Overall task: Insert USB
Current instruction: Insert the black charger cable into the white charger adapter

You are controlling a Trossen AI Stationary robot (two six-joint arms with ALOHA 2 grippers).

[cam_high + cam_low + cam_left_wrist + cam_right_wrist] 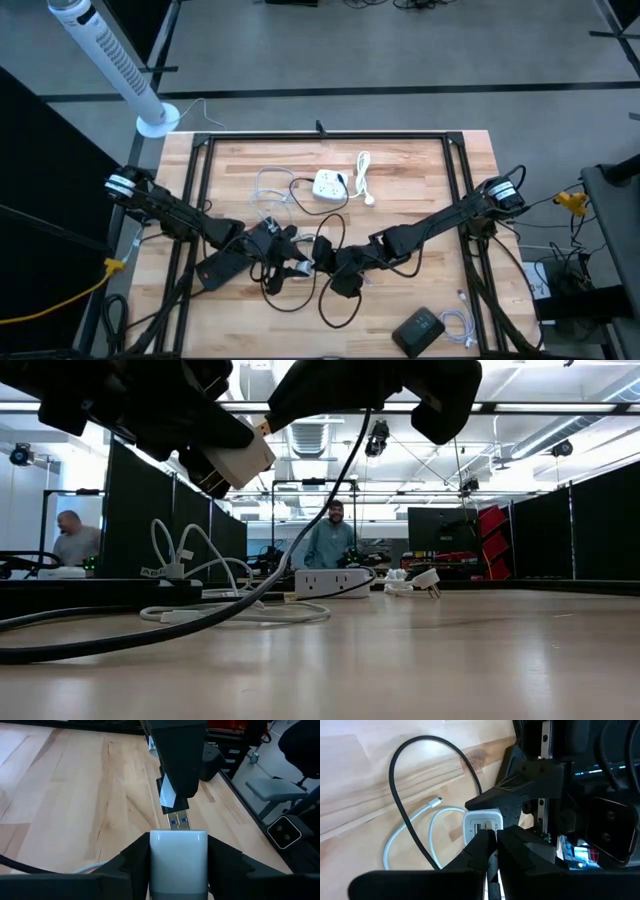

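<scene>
Left gripper [178,865]: your left jaws stand about half open, clamped on the two flat sides of the white USB charger block [178,857], held above the table near its middle.
Right gripper [492,847]: your right jaws are nearly shut, pinching the USB-A plug [178,820] by its dark shell.
Plug position: the metal tip points straight at the block's port face, just touching or just short of it; you cannot tell which. You would judge it not yet seated.
Handling, plug: rigid and small; hold it by the shell, never the black cable [415,795], which is limp and will drag sideways.
Handling, block: light, smooth plastic, likely to slip or twist under the push, so brace it on the flat sides.
Count, arms: two, both at work.
Count, charger blocks in hand: one.
Count, other items: one white power strip [330,185] farther back, one dark adapter [420,326] at the near edge, several loose white cables [412,832].
</scene>
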